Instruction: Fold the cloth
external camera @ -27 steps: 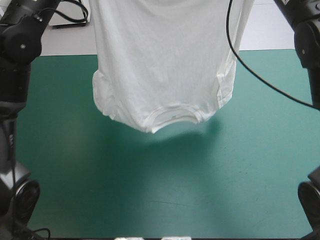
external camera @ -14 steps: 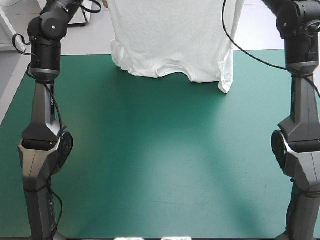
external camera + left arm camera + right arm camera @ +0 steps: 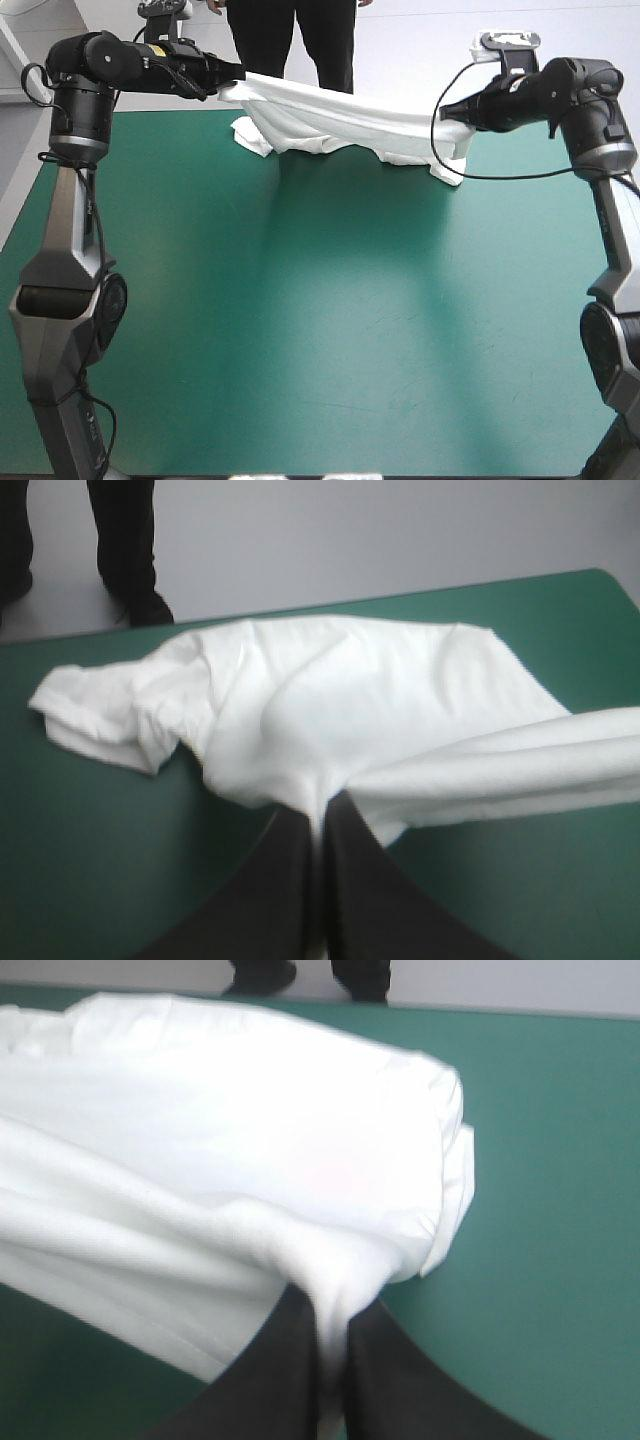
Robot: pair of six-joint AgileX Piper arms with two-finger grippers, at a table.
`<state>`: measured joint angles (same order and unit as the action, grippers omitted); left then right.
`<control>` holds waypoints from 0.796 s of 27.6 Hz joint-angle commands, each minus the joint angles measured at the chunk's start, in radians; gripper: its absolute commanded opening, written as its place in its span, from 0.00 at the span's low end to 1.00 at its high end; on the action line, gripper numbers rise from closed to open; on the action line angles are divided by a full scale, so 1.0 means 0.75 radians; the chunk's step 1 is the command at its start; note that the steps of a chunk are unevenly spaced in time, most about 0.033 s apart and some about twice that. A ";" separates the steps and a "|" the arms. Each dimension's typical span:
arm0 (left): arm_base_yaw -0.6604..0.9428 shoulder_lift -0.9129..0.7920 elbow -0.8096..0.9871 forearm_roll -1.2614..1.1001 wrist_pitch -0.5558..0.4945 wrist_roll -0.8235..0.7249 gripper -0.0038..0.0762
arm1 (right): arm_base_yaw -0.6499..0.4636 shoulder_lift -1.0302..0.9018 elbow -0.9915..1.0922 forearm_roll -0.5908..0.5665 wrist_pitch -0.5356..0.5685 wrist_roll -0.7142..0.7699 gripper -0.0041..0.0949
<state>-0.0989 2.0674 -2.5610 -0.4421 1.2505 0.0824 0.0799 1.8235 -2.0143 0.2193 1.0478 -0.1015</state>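
A white, short-sleeved fabric T-shirt (image 3: 340, 120) is held stretched between the two hands above the far part of the teal-green covered counter (image 3: 330, 330). Its lower folds appear to rest on the counter near the far edge. The left hand (image 3: 322, 808) is closed down on a pinch of the fabric toward the counter's left side. The right hand (image 3: 335, 1310) is likewise clamped on a bunched corner toward the counter's right side.

The cloth is judged to be light, soft and limp. It sags between the two grips and wrinkles freely, so no shape will be kept unless it is laid flat. It is best taken at corners or hems, with all layers pinched together, since a thin fold could slip out. No brand, label or writing can be read on it.
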 commanded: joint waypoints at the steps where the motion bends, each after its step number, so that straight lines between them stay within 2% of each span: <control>1: -0.014 -0.271 0.299 -0.010 0.056 0.014 0.04 | -0.005 -0.191 0.158 0.033 -0.005 -0.012 0.03; 6: -0.051 -0.668 1.023 0.123 0.054 0.027 0.04 | -0.005 -0.392 0.487 0.039 0.110 -0.008 0.03; 9: -0.095 -0.824 1.261 0.193 0.051 0.018 0.04 | 0.024 -0.471 0.611 0.020 0.134 -0.008 0.03; 18: -0.226 -1.148 1.781 0.266 0.029 -0.036 0.04 | 0.257 -0.663 1.027 -0.106 0.223 0.082 0.03; 22: -0.226 -1.238 1.951 0.265 0.029 -0.052 0.04 | 0.304 -0.697 1.196 -0.097 0.267 0.093 0.03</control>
<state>-0.2612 1.2025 -1.1489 -0.2296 1.2465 0.0605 0.2926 1.3472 -1.1667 0.1523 1.2279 -0.0438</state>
